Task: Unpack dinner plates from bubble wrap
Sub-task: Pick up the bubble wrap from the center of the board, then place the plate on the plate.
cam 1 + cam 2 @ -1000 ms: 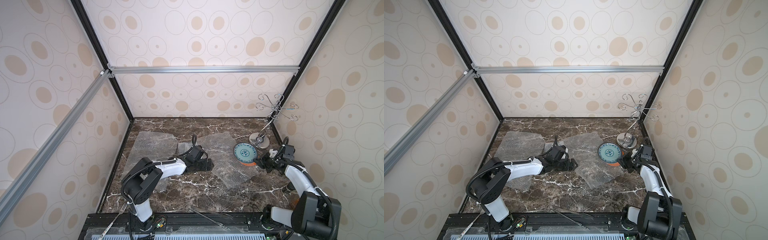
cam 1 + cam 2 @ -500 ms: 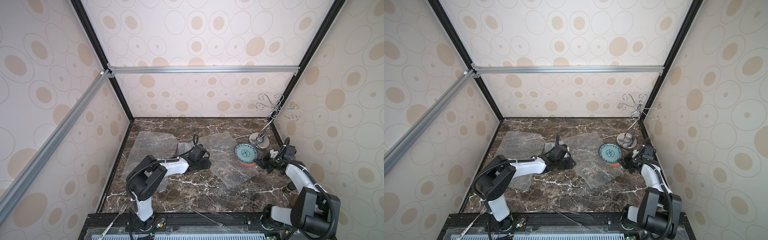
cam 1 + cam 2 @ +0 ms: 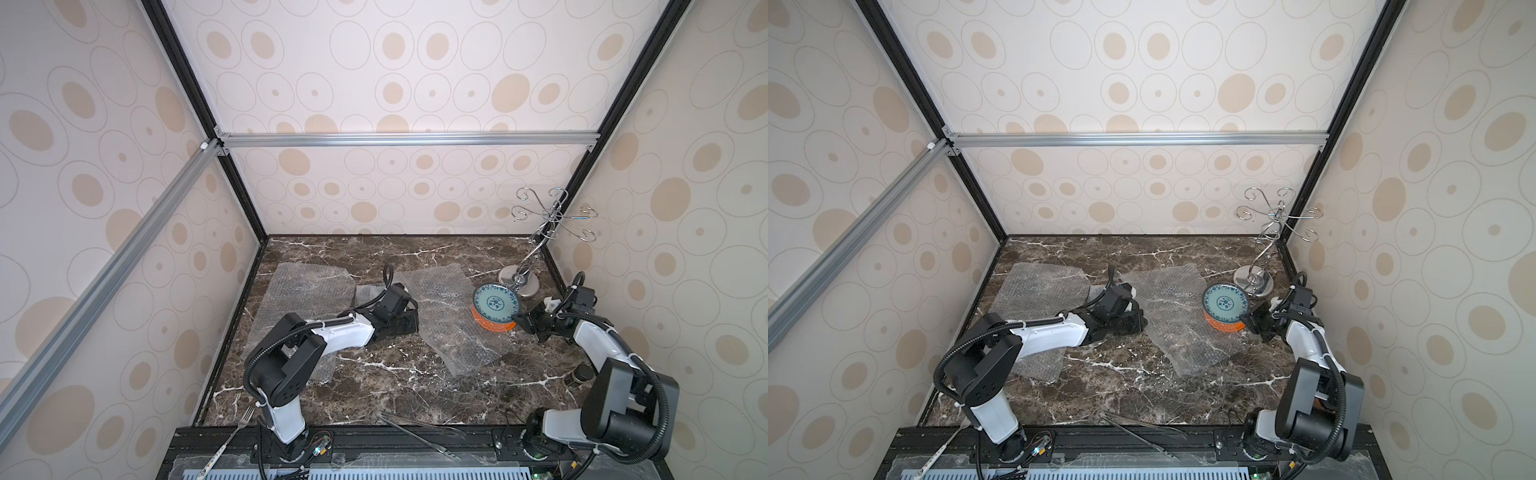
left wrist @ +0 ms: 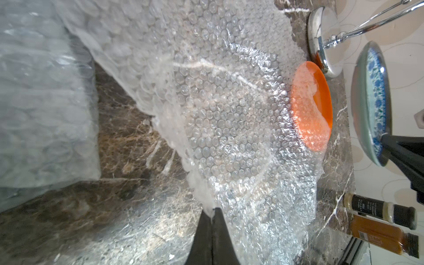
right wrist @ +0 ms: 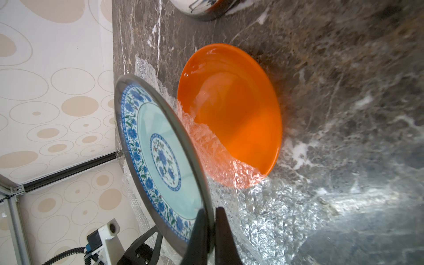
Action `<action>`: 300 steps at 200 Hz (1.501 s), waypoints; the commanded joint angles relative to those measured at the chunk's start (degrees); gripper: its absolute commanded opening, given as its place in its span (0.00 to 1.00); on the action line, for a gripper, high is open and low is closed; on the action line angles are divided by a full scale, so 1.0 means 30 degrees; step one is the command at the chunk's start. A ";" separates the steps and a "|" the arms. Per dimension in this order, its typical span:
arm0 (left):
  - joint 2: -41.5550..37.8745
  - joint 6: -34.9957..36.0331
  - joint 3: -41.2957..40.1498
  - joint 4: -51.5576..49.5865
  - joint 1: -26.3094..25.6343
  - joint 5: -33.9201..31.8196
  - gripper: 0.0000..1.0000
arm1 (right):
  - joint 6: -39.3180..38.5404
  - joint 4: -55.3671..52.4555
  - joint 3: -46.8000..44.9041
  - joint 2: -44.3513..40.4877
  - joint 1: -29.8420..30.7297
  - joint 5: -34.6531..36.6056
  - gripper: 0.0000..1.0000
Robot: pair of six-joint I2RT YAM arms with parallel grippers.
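We are looking at a dark marble worktop (image 3: 395, 386): bubble wrap sheets (image 3: 449, 324) are lying spread across it, an orange plate (image 3: 488, 325) is sitting near the wire stand's silver base (image 3: 528, 286), and two bottles (image 4: 378, 207) are standing near its right edge.

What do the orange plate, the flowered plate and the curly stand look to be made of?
The orange plate: glossy, probably melamine or glazed ceramic; bright highlights on it. The flowered plate: likely glass or glazed ceramic, smooth printed face, thin grey rim. The curly stand: chromed metal wire and base, mirror reflections.
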 commanded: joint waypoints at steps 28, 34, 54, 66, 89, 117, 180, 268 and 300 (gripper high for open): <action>-0.1831 0.1052 0.0922 -0.1644 0.1011 0.0608 0.00 | -0.0389 0.0428 0.0666 0.0682 -0.0078 0.0541 0.00; -0.2010 0.1272 0.1104 -0.2090 0.1119 0.0646 0.00 | -0.0416 0.0479 0.0690 0.0836 -0.0078 0.0625 0.00; -0.2629 0.2016 0.1624 -0.3524 0.1555 0.0613 0.00 | -0.0502 0.0612 0.0704 0.1313 -0.0078 0.0729 0.00; -0.3086 0.2311 0.1722 -0.4059 0.1842 0.0671 0.00 | -0.0590 0.0644 0.0715 0.1585 -0.0078 0.0863 0.00; -0.3715 0.2674 0.1865 -0.4796 0.2292 0.0832 0.00 | -0.0840 0.0769 0.0769 0.2206 -0.0078 0.1211 0.00; -0.4216 0.3032 0.1869 -0.5502 0.2716 0.0874 0.00 | -0.1053 0.0879 0.0895 0.2882 -0.0049 0.1482 0.00; -0.5027 0.3392 0.1837 -0.6094 0.3637 0.1303 0.00 | -0.1455 0.0879 0.1010 0.3692 0.0717 0.2040 0.07; -0.5262 0.4913 0.2651 -0.7656 0.4579 0.3097 0.00 | -0.2560 -0.0511 0.0514 0.1633 0.1035 0.3791 0.48; -0.5090 0.6259 0.3958 -0.9658 0.5290 0.3241 0.00 | -0.2971 -0.1432 0.0616 0.0093 0.1035 0.3250 0.49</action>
